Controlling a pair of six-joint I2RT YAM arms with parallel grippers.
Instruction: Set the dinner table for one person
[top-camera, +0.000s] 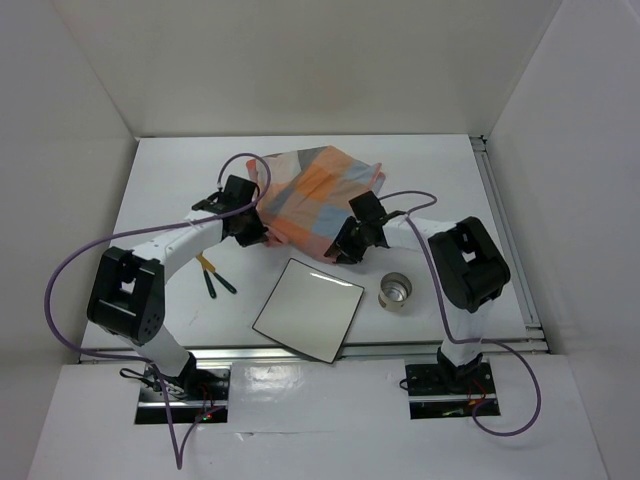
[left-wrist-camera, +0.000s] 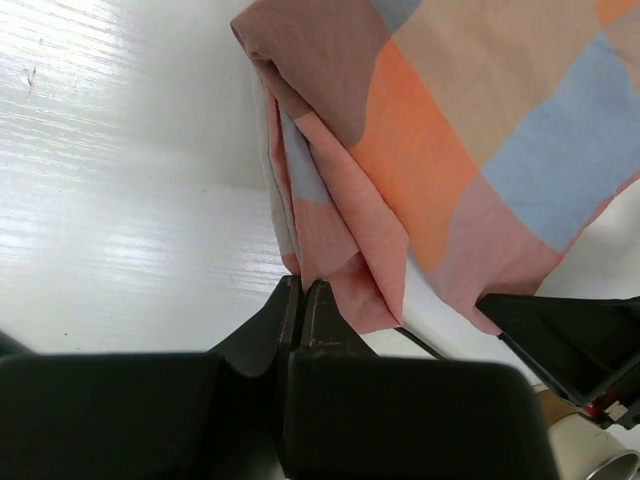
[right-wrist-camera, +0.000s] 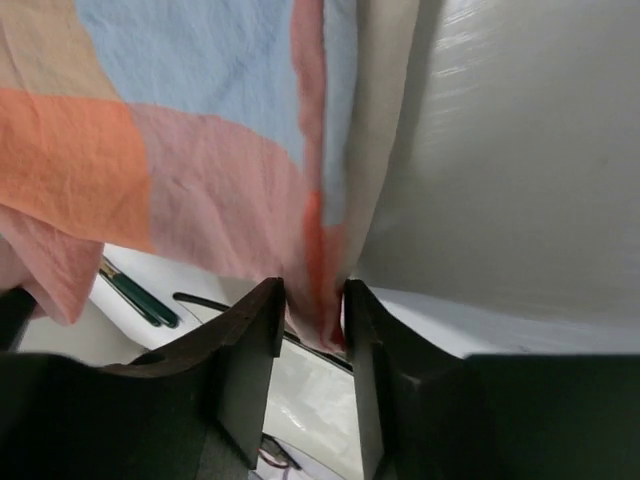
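An orange-and-blue-grey checked cloth (top-camera: 322, 192) lies loosely spread over the back half of the white dinner table (top-camera: 170, 180). My left gripper (top-camera: 262, 233) is shut on the cloth's left corner; in the left wrist view its jaws (left-wrist-camera: 302, 286) pinch the folded edge of the cloth (left-wrist-camera: 450, 130). My right gripper (top-camera: 342, 245) is closing on the near right corner; in the right wrist view a thick fold of cloth (right-wrist-camera: 200, 150) fills the gap between its fingers (right-wrist-camera: 313, 292). A white square plate (top-camera: 308, 308) lies in front of the cloth.
A small metal cup (top-camera: 396, 291) stands right of the plate. Green-handled cutlery (top-camera: 213, 277) lies left of the plate, below my left arm. Metal rails (top-camera: 505, 230) run along the right and near table edges. White walls enclose the table.
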